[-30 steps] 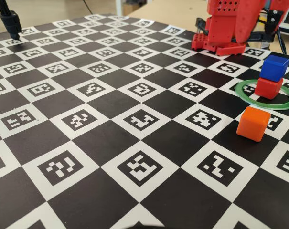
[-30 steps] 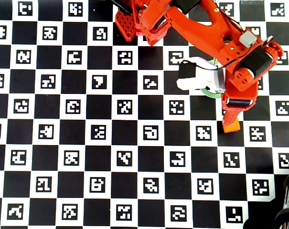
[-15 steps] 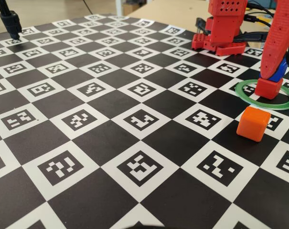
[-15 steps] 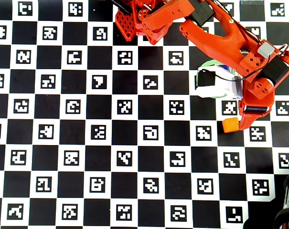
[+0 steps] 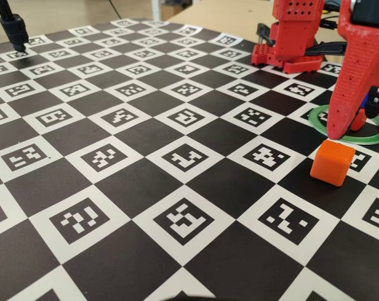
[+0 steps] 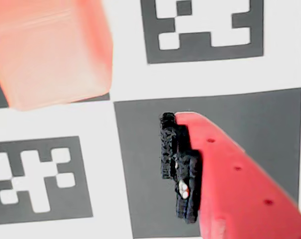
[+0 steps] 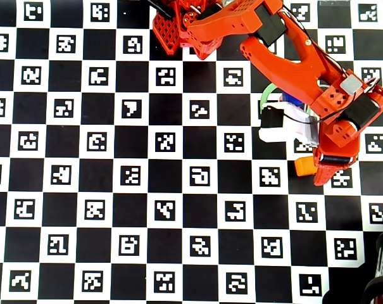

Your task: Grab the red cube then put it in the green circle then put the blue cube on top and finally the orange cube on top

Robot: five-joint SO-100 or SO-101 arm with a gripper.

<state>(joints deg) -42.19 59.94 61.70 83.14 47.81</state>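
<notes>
Since half a second ago, the gripper (image 5: 332,134) has been brought forward from the stack to the orange cube (image 5: 332,162), and its tip now hangs just above the back of that cube. None of the cubes has been moved.

Nearest in the fixed view, the orange cube is seen sitting flat on the checkered mat (image 5: 145,188), just in front of the green circle (image 5: 317,120) and outside it. It is not held by anything yet. In the wrist view the orange cube (image 6: 48,50) fills the top left corner, and one red finger with a black pad (image 6: 177,164) is seen low on the right — well off to one side of the cube. The other finger is not shown there, so how wide the fingers are spread cannot be told. Nothing is held between them.

A little farther back lies the green circle. Only a small bit of the red cube (image 5: 358,119) is seen inside it, and a sliver of the blue cube (image 5: 368,100) above that — the rest is hidden behind the arm. The blue cube looks to be stacked on the red one, so two steps seem to be done.

Farthest back, the arm's red base (image 5: 289,37) is fixed at the mat's far edge.

The orange cube is likely the next thing to be grabbed. The fingers may need to be lined up around it first, since one finger sits off to its side.
</notes>
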